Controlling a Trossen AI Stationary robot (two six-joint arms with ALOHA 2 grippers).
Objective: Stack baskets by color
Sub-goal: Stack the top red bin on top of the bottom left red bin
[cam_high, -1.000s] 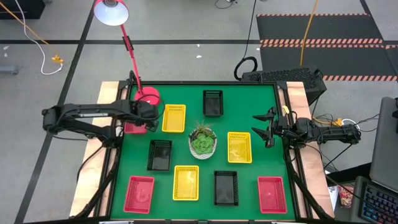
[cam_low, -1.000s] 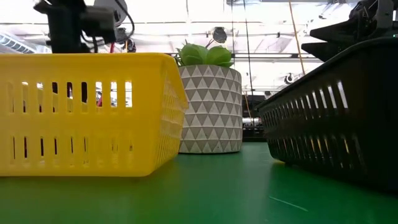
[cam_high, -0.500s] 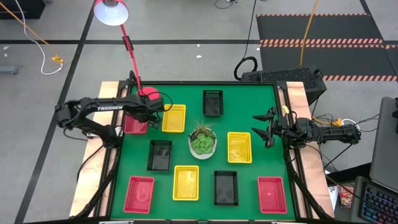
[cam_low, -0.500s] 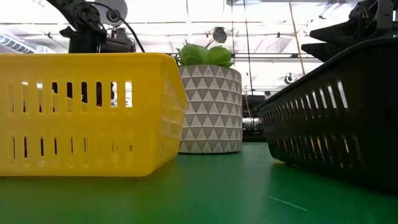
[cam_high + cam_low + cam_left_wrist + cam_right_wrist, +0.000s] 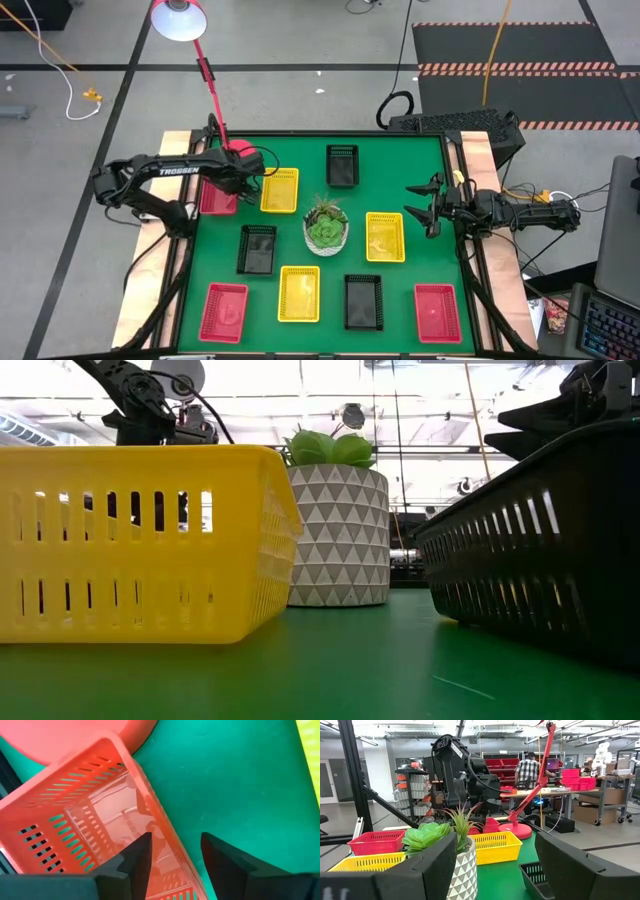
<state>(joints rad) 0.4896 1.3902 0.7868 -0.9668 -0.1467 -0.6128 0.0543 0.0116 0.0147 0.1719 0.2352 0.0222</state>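
I see no stack built: all nine baskets (image 5: 299,293) lie singly. My left gripper (image 5: 172,851) straddles the red basket (image 5: 85,837) wall, jaws unclosed; right gripper (image 5: 424,210) waits, jaws wide.

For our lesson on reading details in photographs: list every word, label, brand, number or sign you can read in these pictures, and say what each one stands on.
"TROSSEN": white letters along the dark left robot arm, read in the high view.
Pale marks on the dark robot arm in the right wrist view: too blurred to read.
No text shows on the plastic mesh baskets, the patterned plant pot or the green table top.
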